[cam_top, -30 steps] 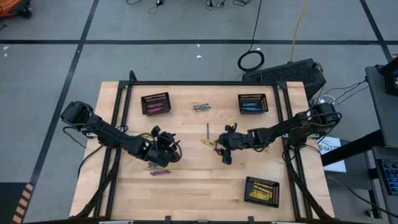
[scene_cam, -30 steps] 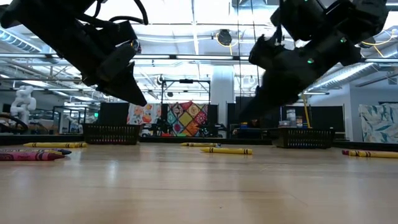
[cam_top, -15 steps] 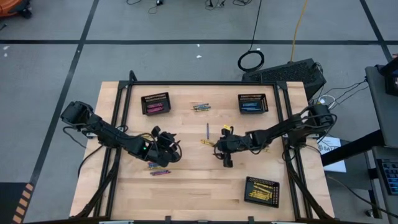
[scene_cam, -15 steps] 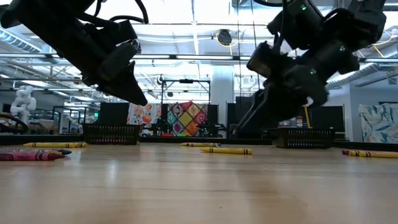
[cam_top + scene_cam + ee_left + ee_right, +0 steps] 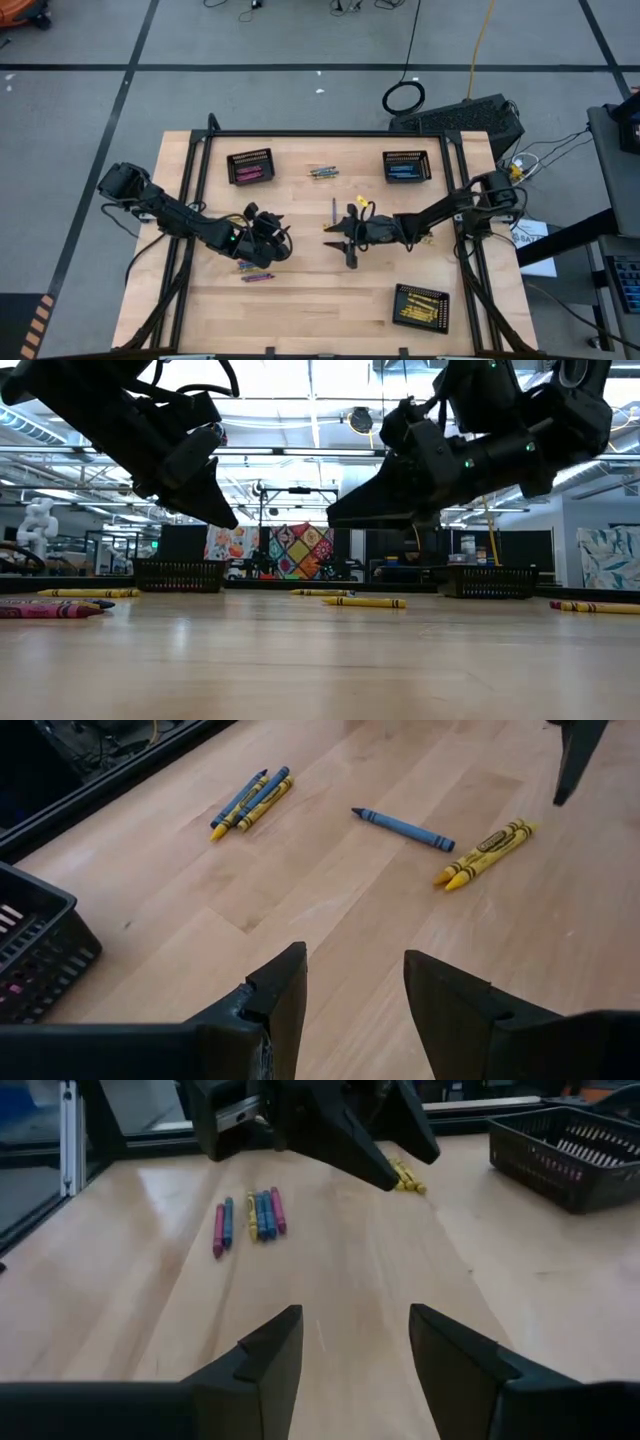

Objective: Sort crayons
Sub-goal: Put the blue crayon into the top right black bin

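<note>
Two grippers hover mid-table, both with fingers spread and holding nothing. The left gripper (image 5: 268,243) hangs just above a small bunch of crayons (image 5: 256,272), and the right gripper (image 5: 347,240) sits beside a yellow pair (image 5: 332,229). More crayons (image 5: 322,172) lie at the far side, between two baskets (image 5: 250,166).

2 matte black arms built of blocky jointed segments, with thin black cables looping loosely along them. A small green light glows on each forearm. The left gripper (image 5: 355,990) and right gripper (image 5: 355,1345) each carry 2 dark, wedge-shaped fingers.
</note>
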